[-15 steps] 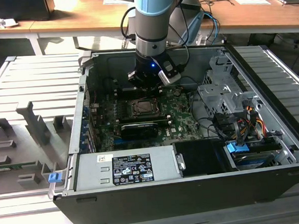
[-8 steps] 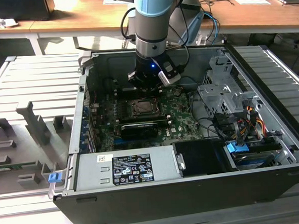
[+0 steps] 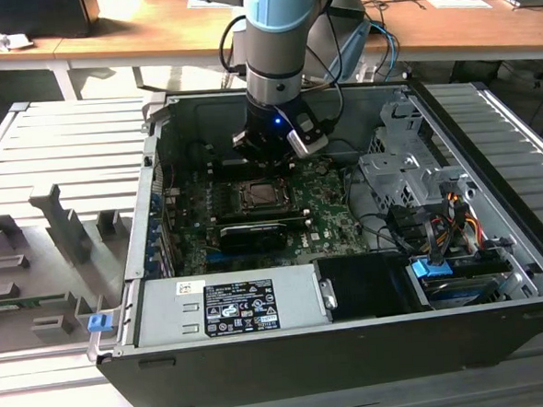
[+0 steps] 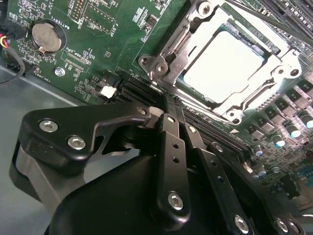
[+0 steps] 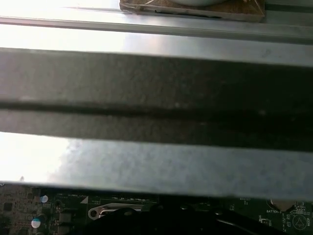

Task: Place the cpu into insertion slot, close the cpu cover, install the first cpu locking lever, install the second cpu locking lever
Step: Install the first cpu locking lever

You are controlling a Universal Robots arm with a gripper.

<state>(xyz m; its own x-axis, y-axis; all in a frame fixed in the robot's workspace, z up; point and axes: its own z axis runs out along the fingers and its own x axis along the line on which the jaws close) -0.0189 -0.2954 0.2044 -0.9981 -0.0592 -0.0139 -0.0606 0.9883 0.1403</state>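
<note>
Nearest is the black metal gripper (image 4: 168,100) on the arm. Its two long fingers (image 4: 171,161) are pressed together at the tips, and nothing sits between them. The jaws are clenched on nothing.

Just past the tips of the jaws is the corner of the square dark insertion slot (image 4: 185,78) with its metal rim. The small flat square cpu (image 4: 220,66) with its shiny silver top lies inside the slot, so that step looks done. The thin silver-grey metal cpu cover (image 4: 261,90), a frame with a hole in the middle, lies flat around the cpu. It looks closed, so that step looks done too.

A silver metal bar (image 4: 178,41) runs along the side of the cover closest to the jaws. It may be one locking lever. I cannot tell if it is hooked down, so the lever steps may not be finished.

To one side of the jaws, the flat green motherboard (image 4: 112,29) carries a round silver coin battery (image 4: 46,36).

Farther off, the big open grey metal computer case (image 3: 354,346) holds it all. Behind the case stand long wooden desks (image 3: 151,36).
</note>
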